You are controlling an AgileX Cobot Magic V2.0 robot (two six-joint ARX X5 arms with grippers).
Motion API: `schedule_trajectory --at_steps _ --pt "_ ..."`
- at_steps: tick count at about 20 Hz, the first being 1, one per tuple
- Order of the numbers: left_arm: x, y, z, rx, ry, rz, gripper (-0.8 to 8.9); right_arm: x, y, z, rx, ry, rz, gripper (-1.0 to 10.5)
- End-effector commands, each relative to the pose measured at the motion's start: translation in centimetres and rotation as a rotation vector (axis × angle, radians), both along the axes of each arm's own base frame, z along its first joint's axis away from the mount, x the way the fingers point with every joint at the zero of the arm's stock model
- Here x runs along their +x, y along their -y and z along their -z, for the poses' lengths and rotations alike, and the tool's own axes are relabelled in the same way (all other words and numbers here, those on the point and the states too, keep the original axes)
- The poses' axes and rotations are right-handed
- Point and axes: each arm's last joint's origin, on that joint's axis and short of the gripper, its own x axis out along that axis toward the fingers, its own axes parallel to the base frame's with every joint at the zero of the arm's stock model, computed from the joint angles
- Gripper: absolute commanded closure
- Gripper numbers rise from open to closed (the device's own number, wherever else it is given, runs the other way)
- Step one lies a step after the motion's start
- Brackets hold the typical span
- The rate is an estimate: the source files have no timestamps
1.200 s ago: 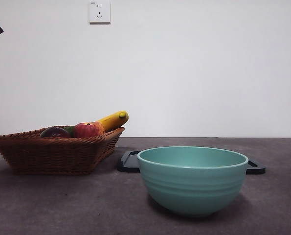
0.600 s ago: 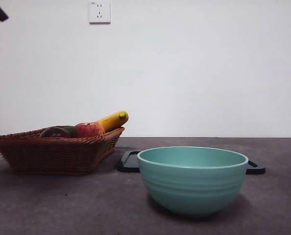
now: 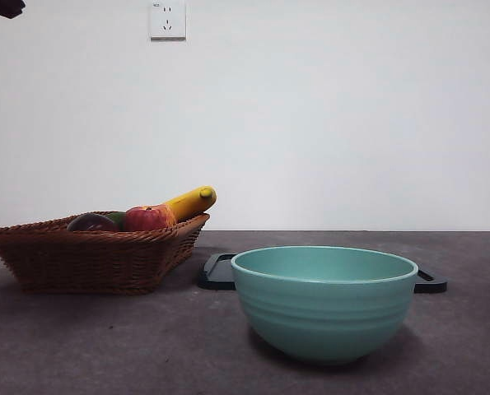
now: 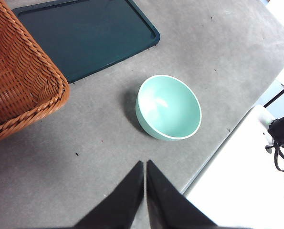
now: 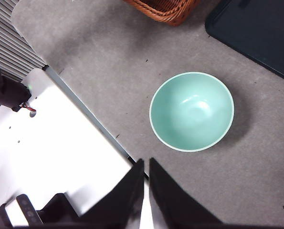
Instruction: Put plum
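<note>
Only the black arm tip (image 3: 2, 7) at the top left corner has shifted, now higher and almost out of the front view; everything on the table lies as before. The plum (image 3: 92, 222) sits in the woven basket (image 3: 88, 259) at the left, near its left end, with a green fruit (image 3: 117, 218) just behind it, a red apple (image 3: 148, 218) to its right and a banana (image 3: 191, 202) leaning over the far right rim. Right of the basket lies a dark tray (image 3: 218, 273), and nearer stands a teal bowl (image 3: 324, 303), holding nothing. The left gripper (image 4: 145, 168) hangs high above the table with jaws closed on nothing. The right gripper (image 5: 146, 166) does likewise, its jaws together.
</note>
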Motion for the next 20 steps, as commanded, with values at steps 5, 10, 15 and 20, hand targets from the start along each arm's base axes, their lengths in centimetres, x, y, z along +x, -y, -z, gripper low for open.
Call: schedule_trajectory --at_steps 5,10,15,20 --pt "0.1 0.1 -0.5 -0.005 0.027 0.015 8.07 0.1 -0.2 -0.5 0.010 0.027 -0.018 9.4" --pt "0.1 0.1 -0.5 -0.006 0.029 0.015 8.07 0.1 -0.2 -0.5 0.010 0.027 -0.017 9.4" --pt "-1.4 -1.8 -3.4 -0.042 0.495 -0.075 8.07 0.1 -0.2 -0.5 0.010 0.027 -0.018 9.4" --pt "-3.7 -4.2 -2.1 -0.007 1.008 -0.462 8.07 0.1 -0.2 -0.5 0.010 0.027 -0.018 9.4"
